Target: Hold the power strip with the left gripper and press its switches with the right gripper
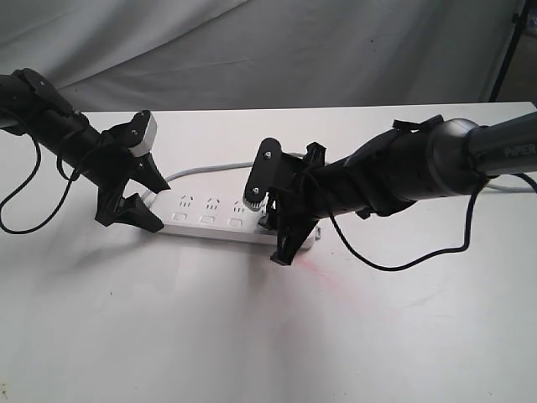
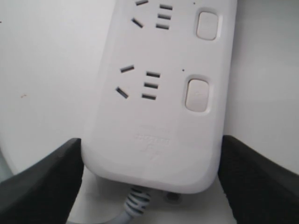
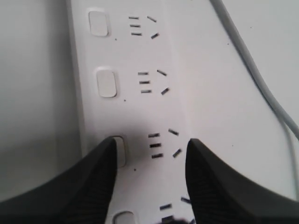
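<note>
The white power strip [image 1: 210, 220] lies flat on the table, its grey cord [image 1: 201, 170] curving off behind it. My left gripper [image 1: 153, 201] straddles the cord end, and in the left wrist view its black fingers [image 2: 46, 182] press both long sides of the strip [image 2: 154, 116], shut on it. My right gripper [image 1: 277, 231] hangs over the strip's other half, open. In the right wrist view its fingers [image 3: 93, 182] stand apart above the strip [image 3: 154, 107]. One fingertip hovers over and partly covers a switch [image 3: 120, 149]. Other switches [image 3: 106, 83] are uncovered.
A white table [image 1: 252, 336] carries everything, with a grey cloth backdrop [image 1: 294, 42] behind it. Thin black cables [image 1: 394, 260] loop from both arms onto the table. A dark stand leg [image 1: 505, 50] rises at the far right. A faint red glow [image 1: 323, 273] marks the table near the right gripper.
</note>
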Action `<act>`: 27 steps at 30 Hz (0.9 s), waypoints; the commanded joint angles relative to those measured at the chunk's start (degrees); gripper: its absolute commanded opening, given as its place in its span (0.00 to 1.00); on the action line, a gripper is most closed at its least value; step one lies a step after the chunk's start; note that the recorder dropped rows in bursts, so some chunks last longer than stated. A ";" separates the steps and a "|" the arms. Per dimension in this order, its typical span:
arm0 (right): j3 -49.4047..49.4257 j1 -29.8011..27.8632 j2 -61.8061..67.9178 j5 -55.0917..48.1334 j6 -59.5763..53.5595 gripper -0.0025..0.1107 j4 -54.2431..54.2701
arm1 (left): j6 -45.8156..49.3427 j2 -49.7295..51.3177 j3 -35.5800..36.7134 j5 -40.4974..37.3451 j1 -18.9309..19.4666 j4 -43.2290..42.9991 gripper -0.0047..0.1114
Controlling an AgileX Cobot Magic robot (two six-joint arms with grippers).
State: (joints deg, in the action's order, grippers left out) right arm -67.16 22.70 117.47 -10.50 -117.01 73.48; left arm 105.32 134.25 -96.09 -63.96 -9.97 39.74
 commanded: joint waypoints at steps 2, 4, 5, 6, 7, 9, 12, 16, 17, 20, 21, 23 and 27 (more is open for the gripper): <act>0.52 -0.70 -5.43 -0.46 1.10 0.41 -0.61 | -0.28 0.04 -0.20 1.02 -0.37 0.27 0.64; 1.83 -1.54 -7.06 -0.46 1.60 0.41 -0.72 | -0.28 0.04 -0.20 1.02 -0.37 0.27 0.64; 3.01 -2.32 -7.91 -0.20 1.60 0.41 -0.72 | -0.28 0.04 -0.20 1.02 -0.37 0.27 0.64; 4.19 -3.00 -8.48 -0.20 1.60 0.41 -0.72 | -0.28 0.04 -0.20 1.02 -0.37 0.27 0.64; 4.82 -3.42 -8.47 -0.20 1.60 0.41 -0.72 | -0.28 0.04 -0.20 1.02 -0.37 0.27 0.64; 5.36 -3.98 -8.47 -0.30 1.72 0.41 -0.72 | -0.28 0.04 -0.20 1.02 -0.37 0.27 0.64; 5.36 -3.98 -7.63 -0.27 1.73 0.41 -0.72 | -0.28 0.04 -0.20 1.02 -0.37 0.27 0.64; 5.36 -3.98 -6.02 -0.42 1.81 0.41 -0.61 | -0.28 0.04 -0.20 1.02 -0.37 0.27 0.64; 5.36 -3.98 -5.59 -0.42 1.81 0.41 -0.61 | -0.28 0.04 -0.20 1.02 -0.37 0.27 0.64; 5.36 -3.98 -4.82 -0.42 1.81 0.41 -0.61 | -0.28 0.04 -0.20 1.02 -0.37 0.27 0.64; 5.36 -3.98 -4.62 -0.42 1.81 0.41 -0.49 | -0.28 0.04 -0.20 1.02 -0.37 0.27 0.64; 5.36 -3.98 -4.27 -0.42 1.81 0.41 -0.49 | -0.28 0.04 -0.20 1.02 -0.37 0.27 0.64; 5.36 -3.98 -3.75 -0.42 1.81 0.41 -0.49 | -0.28 0.04 -0.20 1.02 -0.37 0.27 0.64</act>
State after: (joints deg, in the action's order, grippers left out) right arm -62.18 19.07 113.54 -10.47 -115.40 73.00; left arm 105.32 134.25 -96.09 -63.85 -9.97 39.74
